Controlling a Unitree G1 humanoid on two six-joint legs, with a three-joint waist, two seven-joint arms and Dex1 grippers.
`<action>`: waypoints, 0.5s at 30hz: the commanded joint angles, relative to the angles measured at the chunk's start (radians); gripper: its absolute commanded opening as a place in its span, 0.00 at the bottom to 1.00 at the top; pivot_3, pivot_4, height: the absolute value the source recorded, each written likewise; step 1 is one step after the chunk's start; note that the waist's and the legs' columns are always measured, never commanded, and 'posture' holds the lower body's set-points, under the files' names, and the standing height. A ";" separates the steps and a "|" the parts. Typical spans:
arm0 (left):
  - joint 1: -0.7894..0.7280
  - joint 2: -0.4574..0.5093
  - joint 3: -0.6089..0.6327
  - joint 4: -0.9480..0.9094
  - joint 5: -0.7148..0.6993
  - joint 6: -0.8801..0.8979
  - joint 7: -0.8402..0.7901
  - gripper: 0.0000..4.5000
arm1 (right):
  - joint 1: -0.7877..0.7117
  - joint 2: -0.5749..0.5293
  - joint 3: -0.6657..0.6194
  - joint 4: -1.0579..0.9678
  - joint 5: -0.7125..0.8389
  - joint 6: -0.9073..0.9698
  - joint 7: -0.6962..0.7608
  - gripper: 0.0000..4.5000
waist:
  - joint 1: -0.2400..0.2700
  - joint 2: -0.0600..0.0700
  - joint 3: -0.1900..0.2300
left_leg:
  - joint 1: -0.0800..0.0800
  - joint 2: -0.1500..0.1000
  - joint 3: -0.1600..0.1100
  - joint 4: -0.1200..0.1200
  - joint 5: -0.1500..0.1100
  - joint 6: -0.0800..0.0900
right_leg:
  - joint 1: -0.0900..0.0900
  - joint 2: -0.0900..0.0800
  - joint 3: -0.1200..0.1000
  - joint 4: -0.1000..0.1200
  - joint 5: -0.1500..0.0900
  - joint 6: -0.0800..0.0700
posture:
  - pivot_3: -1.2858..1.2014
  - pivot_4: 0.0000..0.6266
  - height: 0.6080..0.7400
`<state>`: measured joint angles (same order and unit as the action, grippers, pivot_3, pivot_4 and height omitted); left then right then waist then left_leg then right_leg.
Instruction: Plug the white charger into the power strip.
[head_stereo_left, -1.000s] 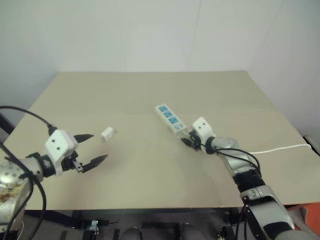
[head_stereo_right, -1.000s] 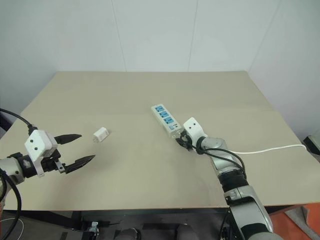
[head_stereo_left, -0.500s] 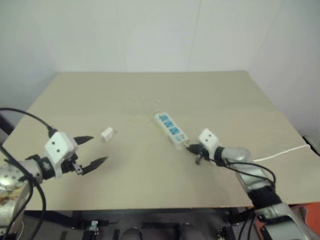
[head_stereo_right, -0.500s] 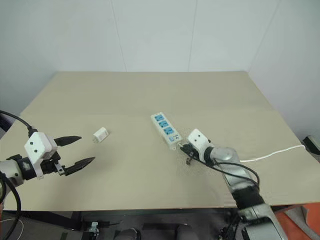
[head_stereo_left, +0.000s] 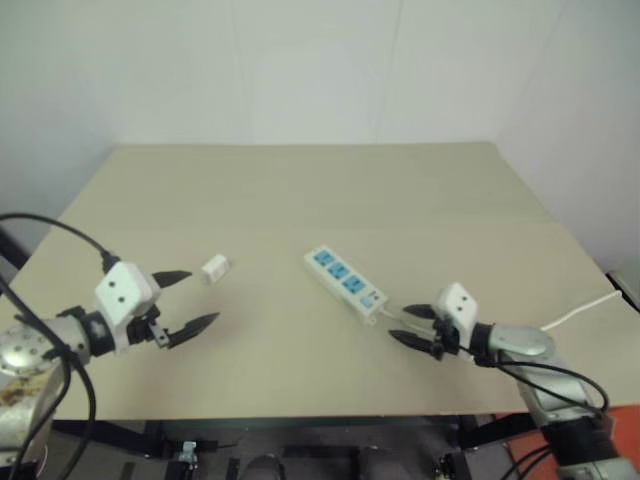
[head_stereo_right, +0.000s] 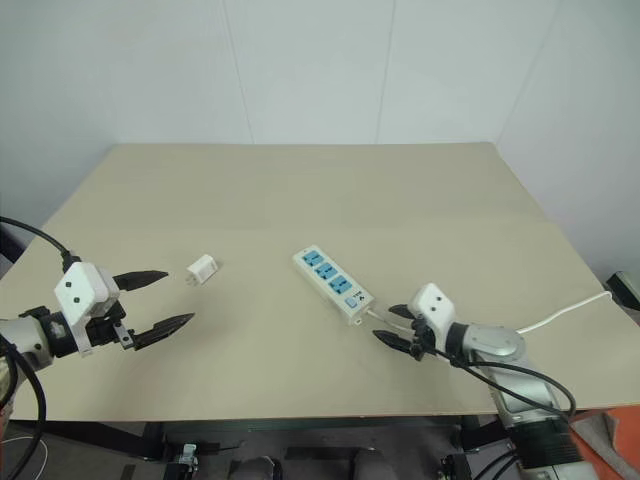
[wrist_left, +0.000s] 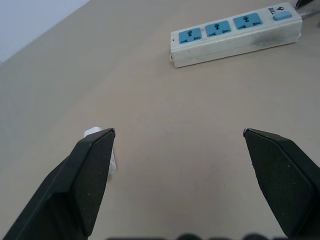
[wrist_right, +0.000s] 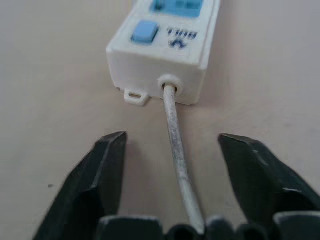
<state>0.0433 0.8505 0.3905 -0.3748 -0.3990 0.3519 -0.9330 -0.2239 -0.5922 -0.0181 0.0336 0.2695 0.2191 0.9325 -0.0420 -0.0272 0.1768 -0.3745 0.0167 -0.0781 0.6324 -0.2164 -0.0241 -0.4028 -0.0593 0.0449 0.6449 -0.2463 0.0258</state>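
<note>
Lying mid-table (head_stereo_right: 300, 190), power strip (head_stereo_right: 333, 285), white charger (head_stereo_right: 202, 268) apart, left gripper (head_stereo_right: 158, 300) fingers spread, right gripper (head_stereo_right: 392, 326) fingers spread astride cord (wrist_right: 176, 145)

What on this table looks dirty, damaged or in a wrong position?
The power strip has dark smudges along its side wall. It lies diagonally on the table, and its cord runs between the open fingers of the right gripper. The white charger lies unplugged.

grippers: white boxy housings, black fingers | arms: silver, black cables
</note>
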 joint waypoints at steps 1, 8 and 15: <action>-0.001 0.011 0.022 -0.007 -0.015 -0.012 -0.005 1.00 | -0.016 0.091 -0.062 -0.049 0.048 -0.076 -0.094 1.00 | -0.004 0.000 0.000 | 0.000 0.000 0.000 0.000 0.000 0.000 | 0.000 0.000 0.000 0.000 0.000 0.000 | 0.52 0.24 1.00; -0.019 0.015 0.011 0.005 -0.014 -0.011 -0.011 1.00 | -0.026 0.330 0.023 -0.091 -0.057 -0.148 -0.325 1.00 | -0.003 0.002 0.001 | 0.002 0.002 0.000 -0.002 0.000 0.000 | -0.002 0.003 0.001 0.002 0.000 -0.001 | 0.52 0.24 1.00; -0.025 0.016 0.010 0.010 -0.014 -0.012 -0.018 1.00 | -0.059 0.374 0.086 0.010 -0.123 -0.175 -0.376 1.00 | 0.000 0.002 0.001 | 0.001 0.001 0.000 -0.002 0.000 0.000 | -0.001 0.001 0.001 0.001 0.000 -0.001 | 0.52 0.24 1.00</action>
<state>0.0320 0.8507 0.3899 -0.3545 -0.3990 0.3518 -0.9508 -0.2625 -0.2208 0.0680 0.0397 0.1590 0.0733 0.5731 -0.0417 -0.0255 0.1778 -0.3732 0.0176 -0.0779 0.6307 -0.2164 -0.0242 -0.4040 -0.0580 0.0460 0.6462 -0.2461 0.0251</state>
